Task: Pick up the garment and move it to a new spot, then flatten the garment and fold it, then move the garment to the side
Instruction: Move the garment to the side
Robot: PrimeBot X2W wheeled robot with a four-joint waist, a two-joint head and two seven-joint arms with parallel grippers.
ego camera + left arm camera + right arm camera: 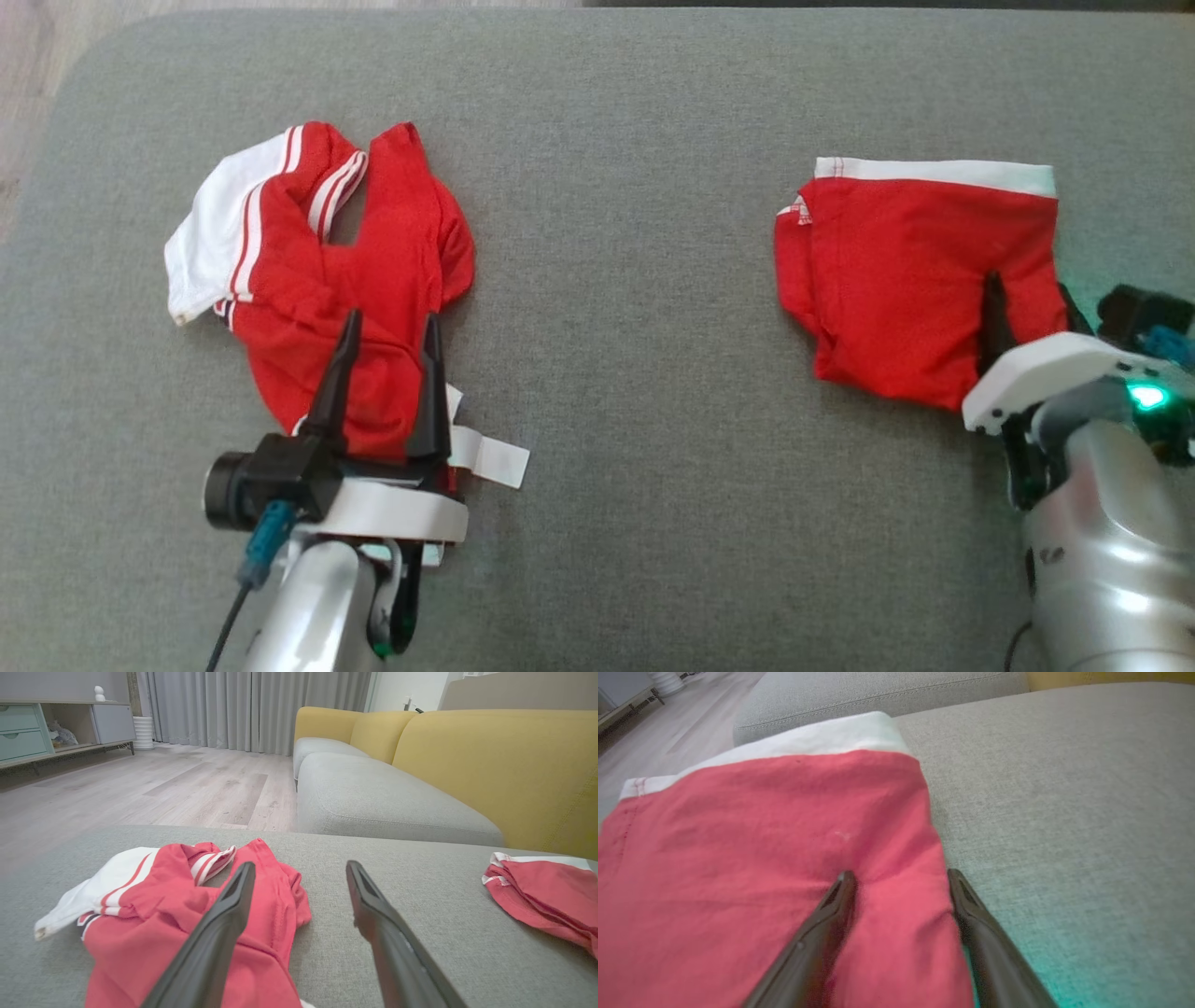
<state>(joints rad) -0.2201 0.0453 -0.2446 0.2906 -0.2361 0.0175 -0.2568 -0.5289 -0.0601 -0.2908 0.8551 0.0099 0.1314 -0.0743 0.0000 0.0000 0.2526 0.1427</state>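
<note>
Now the left tool (392, 320) hovers wide open over the crumpled red-and-white mesh garment (373, 233) on the grey fabric cushion (635, 392): pickup, flattening and folding all look undone. The right tool (1027, 285), equally wide and empty, sits over the edge of a folded red garment with a white waistband (896, 271).
</note>
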